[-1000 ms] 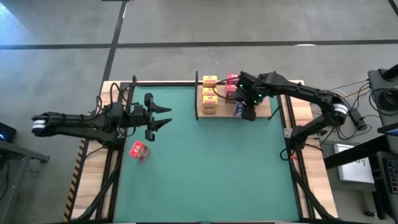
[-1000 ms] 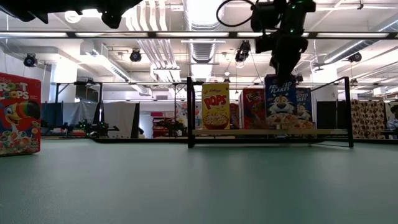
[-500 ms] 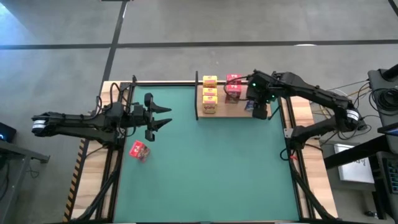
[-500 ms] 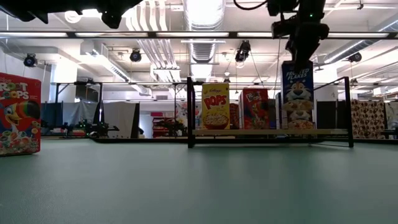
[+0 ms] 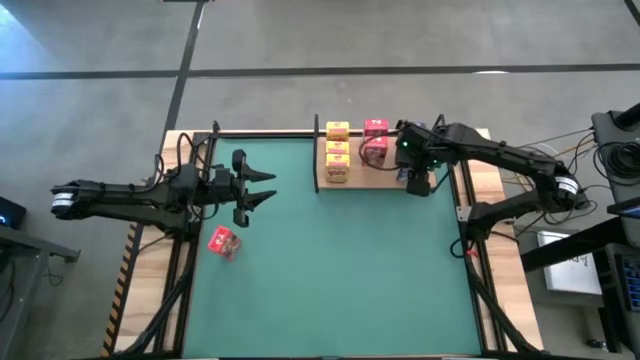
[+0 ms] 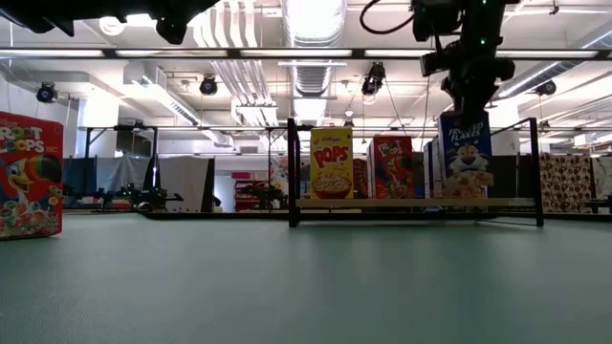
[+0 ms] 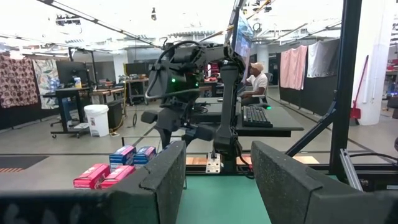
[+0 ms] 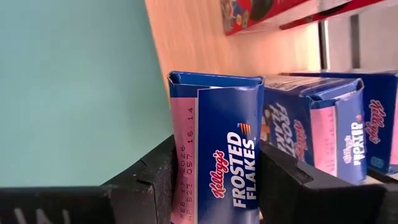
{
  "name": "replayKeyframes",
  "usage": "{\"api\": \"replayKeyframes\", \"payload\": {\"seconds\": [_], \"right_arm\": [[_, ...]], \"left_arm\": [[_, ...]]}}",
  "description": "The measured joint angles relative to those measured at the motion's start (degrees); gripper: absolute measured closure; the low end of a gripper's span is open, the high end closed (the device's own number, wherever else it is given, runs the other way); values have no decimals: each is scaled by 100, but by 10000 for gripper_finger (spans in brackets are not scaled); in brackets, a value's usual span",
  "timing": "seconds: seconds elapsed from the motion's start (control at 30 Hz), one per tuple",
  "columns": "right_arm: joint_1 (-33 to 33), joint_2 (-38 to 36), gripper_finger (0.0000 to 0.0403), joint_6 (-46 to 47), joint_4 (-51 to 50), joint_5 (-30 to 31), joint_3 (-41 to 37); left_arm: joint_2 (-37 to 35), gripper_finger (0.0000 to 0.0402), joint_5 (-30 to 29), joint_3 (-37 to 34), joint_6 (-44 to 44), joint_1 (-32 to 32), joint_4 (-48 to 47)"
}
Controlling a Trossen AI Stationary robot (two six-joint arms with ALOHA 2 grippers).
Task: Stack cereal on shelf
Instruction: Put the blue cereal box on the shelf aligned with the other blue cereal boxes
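One Frosted Flakes box [image 6: 466, 158], clamped in your right tool [image 5: 419, 178], has moved to the shelf's [image 5: 352, 181] right end | place it | left tool [image 5: 262, 187] apart, idle near left edge.

The right gripper [image 6: 468, 103] comes down from above, its jaws closed on the top of a blue box [image 6: 466, 159] standing upright on the shelf [image 6: 411, 203]. Beside the jaws on the shelf stand a red box [image 6: 389, 167] and, farther off, a yellow box [image 6: 331, 163]. Well apart, a red Froot Loops box [image 6: 30, 175] stands on the table [image 6: 306, 282].
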Motion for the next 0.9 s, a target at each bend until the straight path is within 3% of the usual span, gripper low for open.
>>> {"api": "replayKeyframes", "payload": {"seconds": [0.53, 0.9], "right_arm": [[0, -14, 239, -118, 327, 101, -539], [0, -4, 239, -36, 381, 380, -465]], "left_arm": [[0, 235, 0, 0, 2, 1, 0], [0, 235, 0, 0, 2, 2, 0]]}}
